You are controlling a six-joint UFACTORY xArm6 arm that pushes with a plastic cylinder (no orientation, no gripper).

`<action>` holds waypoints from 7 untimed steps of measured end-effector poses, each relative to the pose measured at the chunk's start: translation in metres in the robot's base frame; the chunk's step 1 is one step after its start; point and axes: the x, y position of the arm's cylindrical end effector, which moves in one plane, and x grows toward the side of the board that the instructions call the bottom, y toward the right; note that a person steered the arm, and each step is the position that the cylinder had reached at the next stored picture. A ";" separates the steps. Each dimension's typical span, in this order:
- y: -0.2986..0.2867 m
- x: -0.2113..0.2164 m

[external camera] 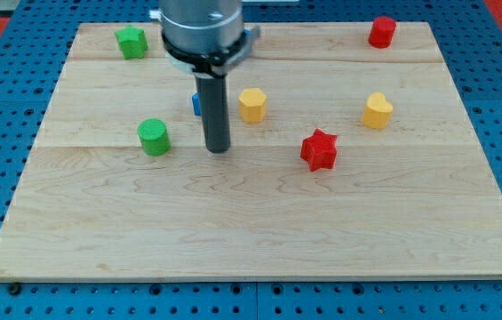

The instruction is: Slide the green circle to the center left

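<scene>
The green circle (pixel 154 137) is a short green cylinder on the wooden board (pixel 251 222), left of the middle. My tip (pixel 219 148) rests on the board a short way to the circle's right, not touching it. The dark rod rises from the tip to the arm's grey head at the view's top. A blue block (pixel 196 103) sits just behind the rod and is mostly hidden by it, so its shape cannot be made out.
A green star-like block (pixel 131 42) sits at the top left. A yellow hexagon (pixel 252 104) is right of the rod. A red star (pixel 319 149) lies right of centre, a yellow heart (pixel 377 111) further right, and a red block (pixel 381 31) at the top right.
</scene>
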 end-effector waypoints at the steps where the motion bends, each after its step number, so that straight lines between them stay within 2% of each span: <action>1: -0.114 0.004; 2: -0.128 -0.017; 3: -0.130 0.000; 4: -0.103 -0.010; 5: -0.107 -0.036; 6: -0.139 -0.060; 7: -0.122 -0.072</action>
